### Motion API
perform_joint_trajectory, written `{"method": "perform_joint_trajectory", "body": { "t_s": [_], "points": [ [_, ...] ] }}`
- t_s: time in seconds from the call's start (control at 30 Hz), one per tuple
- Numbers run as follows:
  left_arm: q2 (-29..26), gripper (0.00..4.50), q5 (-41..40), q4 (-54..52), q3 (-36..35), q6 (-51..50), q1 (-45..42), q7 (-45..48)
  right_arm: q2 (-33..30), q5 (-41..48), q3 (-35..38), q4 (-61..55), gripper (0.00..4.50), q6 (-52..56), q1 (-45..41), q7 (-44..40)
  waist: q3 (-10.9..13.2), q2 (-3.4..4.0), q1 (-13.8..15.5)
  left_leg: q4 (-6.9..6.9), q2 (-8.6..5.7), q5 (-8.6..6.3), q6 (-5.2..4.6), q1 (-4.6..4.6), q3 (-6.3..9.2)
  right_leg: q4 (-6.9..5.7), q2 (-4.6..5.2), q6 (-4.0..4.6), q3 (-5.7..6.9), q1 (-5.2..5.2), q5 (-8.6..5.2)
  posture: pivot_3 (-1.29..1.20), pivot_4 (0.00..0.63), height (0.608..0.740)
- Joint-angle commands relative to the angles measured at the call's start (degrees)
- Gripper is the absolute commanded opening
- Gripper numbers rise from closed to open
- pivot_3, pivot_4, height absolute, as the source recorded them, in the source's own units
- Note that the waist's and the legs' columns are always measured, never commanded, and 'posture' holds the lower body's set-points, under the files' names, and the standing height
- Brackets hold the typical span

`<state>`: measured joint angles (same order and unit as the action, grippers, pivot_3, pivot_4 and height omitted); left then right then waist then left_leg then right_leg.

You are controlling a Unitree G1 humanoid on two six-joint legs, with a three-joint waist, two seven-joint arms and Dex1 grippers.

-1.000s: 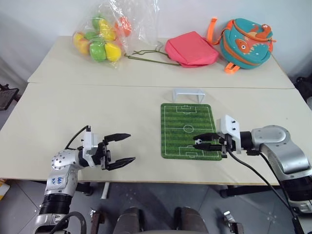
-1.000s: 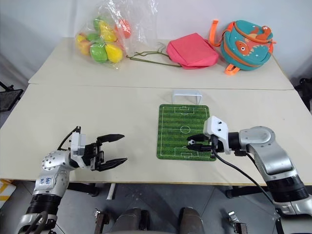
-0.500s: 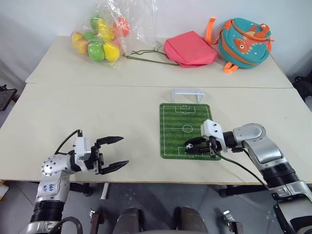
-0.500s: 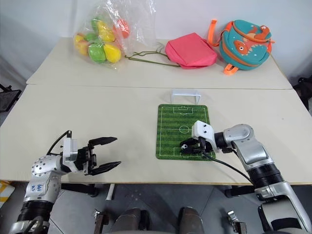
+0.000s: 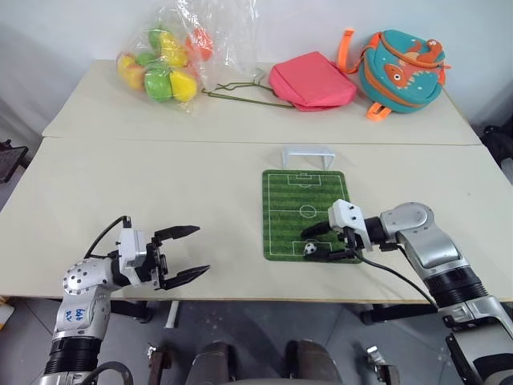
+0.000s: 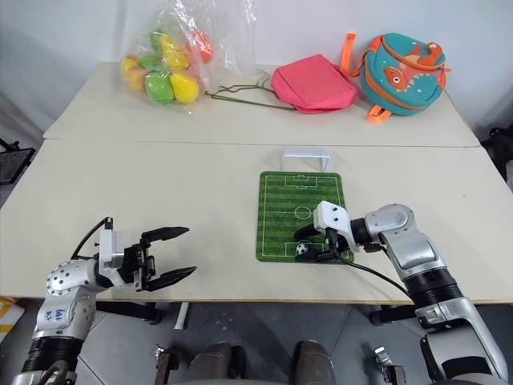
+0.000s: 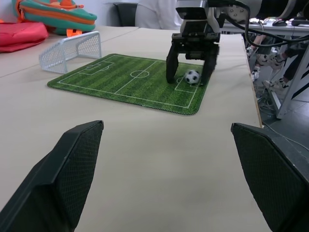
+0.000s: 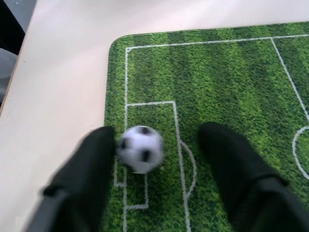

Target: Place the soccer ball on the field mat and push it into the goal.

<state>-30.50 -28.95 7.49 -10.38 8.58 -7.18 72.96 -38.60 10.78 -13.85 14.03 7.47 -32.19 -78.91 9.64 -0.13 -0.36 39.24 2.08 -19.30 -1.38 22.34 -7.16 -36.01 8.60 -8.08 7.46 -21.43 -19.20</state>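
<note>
Two fingers point(image 7: 172, 65) astride one soccer ball point(image 7: 192, 77)

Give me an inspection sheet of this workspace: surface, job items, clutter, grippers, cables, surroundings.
Surface: beige table, two tops butted together.
Job's things: soccer ball lying on the field mat at its near end; goal just beyond the far end.
Clutter: bag of coloured toy fruit, pink pouch, teal backpack along the far edge.
Grippers: right gripper open, fingers either side of the ball; left gripper open, holding nothing, over bare table.
Cables: black cable along the right arm; another at the left wrist.
Surroundings: grey floor, pale wall behind.
</note>
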Motion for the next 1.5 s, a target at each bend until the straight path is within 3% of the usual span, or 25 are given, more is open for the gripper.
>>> {"method": "perform_joint_trajectory", "body": {
  "t_s": [0.03, 0.53, 0.67, 1.0, 1.5],
  "points": [
    [-0.8, 4.5, -0.7, -0.4, -0.6, 0.0, -0.6, 0.0, 0.0, 0.0, 0.7, 0.0, 3.12, -0.5, 0.2, -0.1, 0.0, 0.0, 0.0, 0.0, 0.0, 0.0, 0.0, 0.0, 0.0, 0.0, 0.0, 0.0, 0.0, 0.0, 0.0, 0.0, 0.15, 0.74],
    [0.1, 4.5, -0.5, 1.7, 0.2, 0.3, -2.6, 0.7, -1.8, 1.5, 3.0, -7.0, 3.12, 2.0, -0.3, 0.4, 0.0, 0.0, 0.0, 0.0, 0.0, 0.0, 0.0, 0.01, 0.0, 0.0, 0.0, 0.0, 0.01, -0.01, 0.0, 0.0, 0.15, 0.74],
    [0.1, 4.5, -0.5, 2.2, 0.4, 0.4, -3.0, 1.2, -3.0, 3.8, 6.5, -11.6, 3.12, 4.8, -1.2, 2.6, 0.0, 0.0, 0.1, 0.0, -0.01, 0.0, 0.0, 0.01, 0.01, 0.0, 0.0, 0.0, 0.01, -0.02, 0.0, 0.0, 0.15, 0.74],
    [0.1, 4.5, -0.4, 3.6, 0.6, 0.3, -4.3, 2.4, -8.5, 7.5, 7.4, -22.8, 0.02, 11.9, 8.4, 1.2, 0.0, -0.03, 0.3, -0.01, -0.05, 0.0, 0.0, 0.03, 0.07, 0.02, 0.01, 0.0, 0.07, 0.03, 0.0, 0.0, 0.15, 0.74],
    [-1.2, 4.5, -0.7, 3.5, 0.0, -0.2, -4.7, 3.2, -1.3, 2.6, 2.4, -9.1, 0.02, 7.9, 4.6, 3.9, 0.0, -0.04, 0.1, 0.0, -0.04, 0.0, 0.0, 0.02, 0.06, 0.01, 0.0, 0.0, 0.07, 0.02, 0.0, 0.0, 0.15, 0.74]
  ]
}}
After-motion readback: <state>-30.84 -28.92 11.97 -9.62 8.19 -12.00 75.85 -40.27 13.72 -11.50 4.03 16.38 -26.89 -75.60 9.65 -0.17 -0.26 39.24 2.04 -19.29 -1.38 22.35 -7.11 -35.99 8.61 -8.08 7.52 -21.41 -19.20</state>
